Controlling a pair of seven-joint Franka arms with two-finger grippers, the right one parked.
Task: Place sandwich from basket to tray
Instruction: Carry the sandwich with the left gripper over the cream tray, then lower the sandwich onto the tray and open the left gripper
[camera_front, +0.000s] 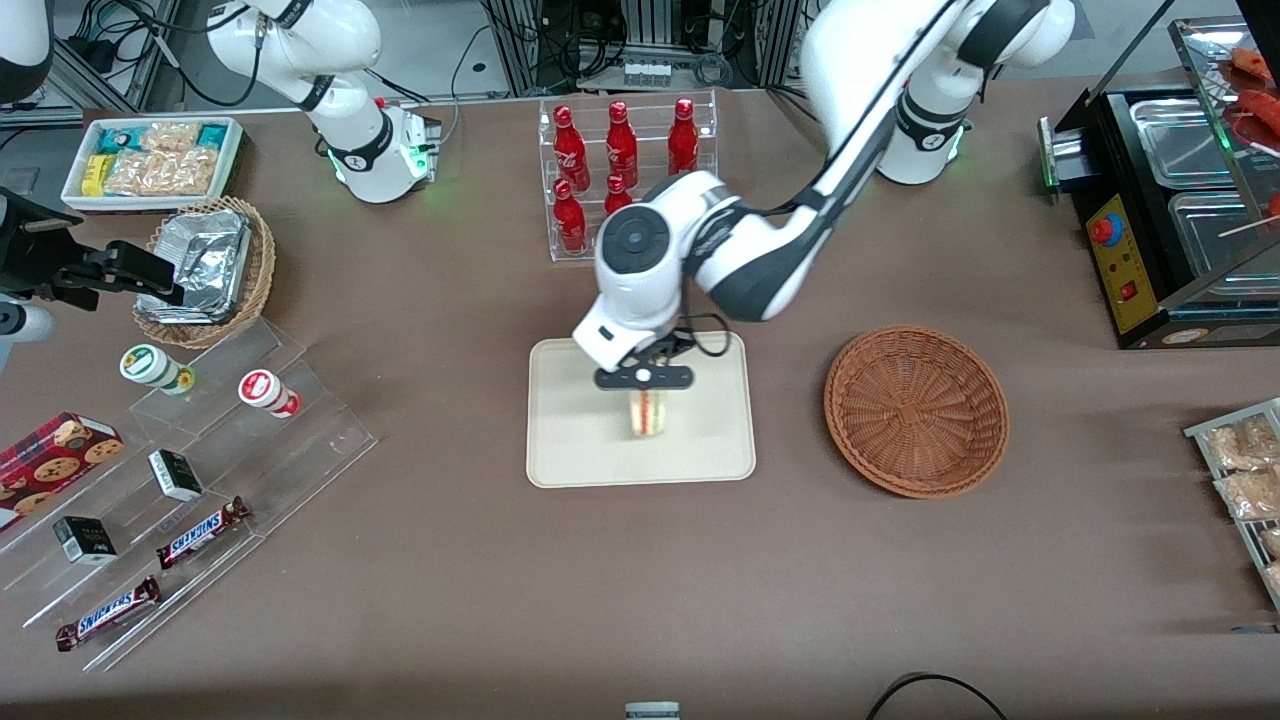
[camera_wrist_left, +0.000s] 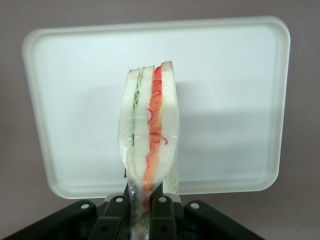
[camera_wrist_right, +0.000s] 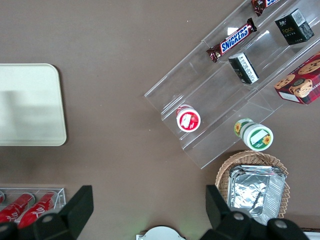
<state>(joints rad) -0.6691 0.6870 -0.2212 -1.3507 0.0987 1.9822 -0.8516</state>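
The brown table (camera_front: 480, 600) carries everything. On it, toward the working arm's end, stands one black food warmer (camera_front: 1170, 215) with steel pans. One clear stepped display stand (camera_front: 200, 470) sits toward the parked arm's end, holding two round tubs (camera_front: 150, 366), two small black boxes (camera_front: 175, 474) and two Snickers bars (camera_front: 203, 531), with one red cookie box (camera_front: 55, 455) at its edge. One clear rack (camera_front: 625, 170) farther from the front camera than the tray holds six red cola bottles (camera_front: 622, 140).

One cream tray (camera_front: 570, 450) lies near the middle of the table. Just beside it, toward the working arm's end and apart from it, sits one round reddish-brown basket (camera_front: 915, 410) with nothing visible inside. One lighter wicker basket (camera_front: 255, 280) of foil containers and one white bin (camera_front: 150, 160) of snack packets lie toward the parked arm's end.

The gripper (camera_front: 645, 395) hangs over the middle of the tray. Its fingers (camera_wrist_left: 162, 215) are closed on the single sandwich (camera_wrist_left: 149, 130), pinching the wrapped wedge at its narrow end. The sandwich stands on edge between them, its red and pale green layers showing between the white bread slices. From the wrist view it is framed against the bare tray surface (camera_wrist_left: 225, 100), and its shadow falls on that surface; whether it touches the tray cannot be told
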